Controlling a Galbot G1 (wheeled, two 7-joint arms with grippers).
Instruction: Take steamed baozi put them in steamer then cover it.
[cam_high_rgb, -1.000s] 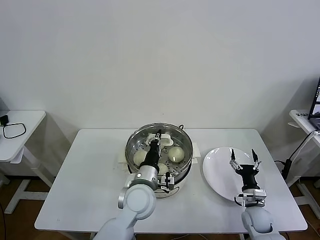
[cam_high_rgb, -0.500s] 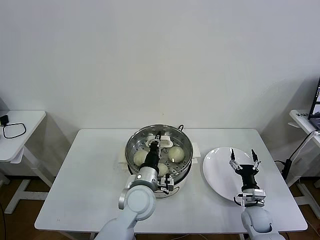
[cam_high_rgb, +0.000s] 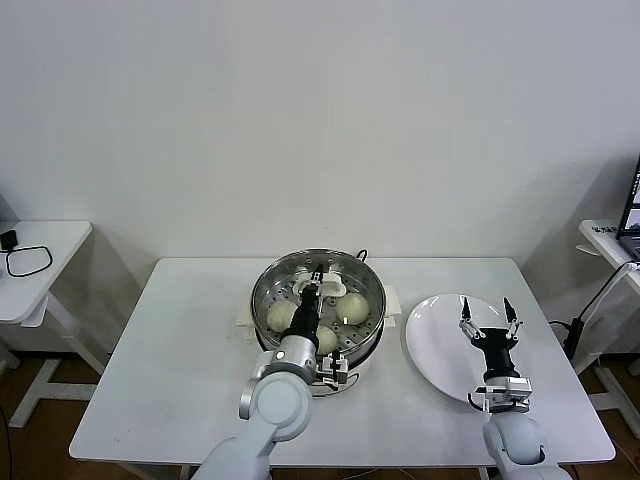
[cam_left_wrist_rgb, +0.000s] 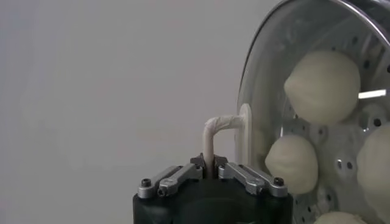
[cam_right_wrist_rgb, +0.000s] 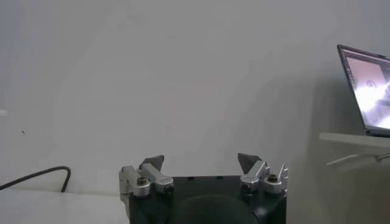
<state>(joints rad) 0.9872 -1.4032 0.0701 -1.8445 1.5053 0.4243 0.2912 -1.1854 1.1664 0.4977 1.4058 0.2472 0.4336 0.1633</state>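
Note:
The steamer stands mid-table on its cream-white pot base. Off-white steamed baozi lie inside it, such as one at the right and one at the left. My left gripper is shut on the white handle of the clear glass lid, which it holds over the basket. In the left wrist view the gripper pinches the handle. Baozi show through the glass lid. My right gripper is open and empty above the white plate.
A side table with a black cable stands at the far left. Another table with a laptop is at the far right; the laptop also shows in the right wrist view. The table's near edge runs in front of the pot.
My left gripper has brought the lid's handle a little lower and nearer over the steamer. The right arm has not moved.

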